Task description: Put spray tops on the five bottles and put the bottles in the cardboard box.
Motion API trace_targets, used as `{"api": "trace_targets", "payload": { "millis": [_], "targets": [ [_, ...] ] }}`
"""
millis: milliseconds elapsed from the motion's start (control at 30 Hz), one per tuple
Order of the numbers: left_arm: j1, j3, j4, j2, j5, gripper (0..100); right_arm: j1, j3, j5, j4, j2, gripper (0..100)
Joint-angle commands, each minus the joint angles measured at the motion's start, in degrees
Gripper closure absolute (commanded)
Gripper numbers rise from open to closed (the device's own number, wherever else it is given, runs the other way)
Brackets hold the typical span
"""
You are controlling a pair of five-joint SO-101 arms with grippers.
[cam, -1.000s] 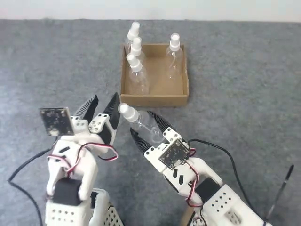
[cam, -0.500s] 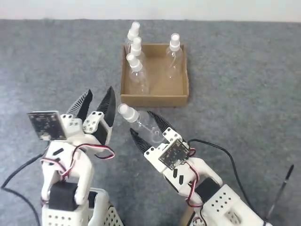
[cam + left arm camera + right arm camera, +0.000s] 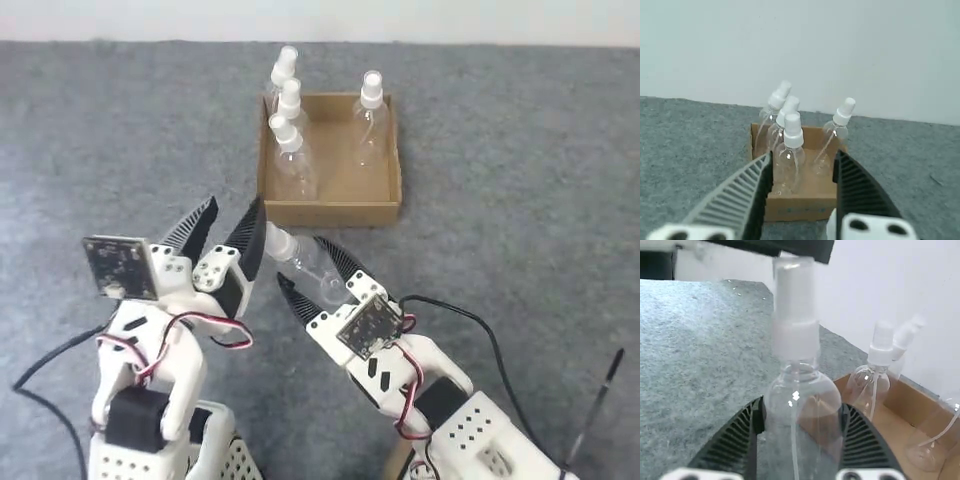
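The right gripper [image 3: 301, 262] clamps a clear plastic bottle with white spray top [image 3: 799, 405]; the left gripper [image 3: 234, 205] gapes beside its nozzle. Around them: fuzzy grey carpet [image 3: 500, 200], brown cardboard box [image 3: 330, 212], pale wall [image 3: 840, 50].

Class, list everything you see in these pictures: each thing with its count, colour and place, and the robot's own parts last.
table: one, grey, under everything.
cardboard box: one, brown, on the table ahead of both arms.
boxed bottles: four, clear with white spray tops, inside the cardboard box.
held bottle: one, clear with white spray top, just short of the box's near wall.
thin rod: one, dark, at the table's near right side.
left gripper: one, black fingers, open, beside the held bottle's top.
right gripper: one, black fingers, shut on the held bottle.
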Motion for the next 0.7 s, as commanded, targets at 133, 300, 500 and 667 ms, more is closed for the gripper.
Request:
{"api": "trace_targets", "payload": {
  "millis": [133, 300, 500, 667],
  "targets": [
    [0.26, 0.40, -1.85, -0.09, -0.97, 82, 0.48, -3.25, -0.53, -1.36, -1.54, 94.0],
    [0.18, -4.00, -1.76, -0.09, -0.62, 82, 0.48, -3.16, -0.53, -1.36, -1.19, 94.0],
    [-4.84, -4.70, -1.05, -0.18, -0.53, 82, 0.48, -2.64, -3.25, -1.80, -1.63, 93.6],
    [-10.64, -4.79, -0.97, -0.18, 2.81, 82, 0.48, -2.73, -4.13, -1.89, -1.63, 93.5]
  ]
}}
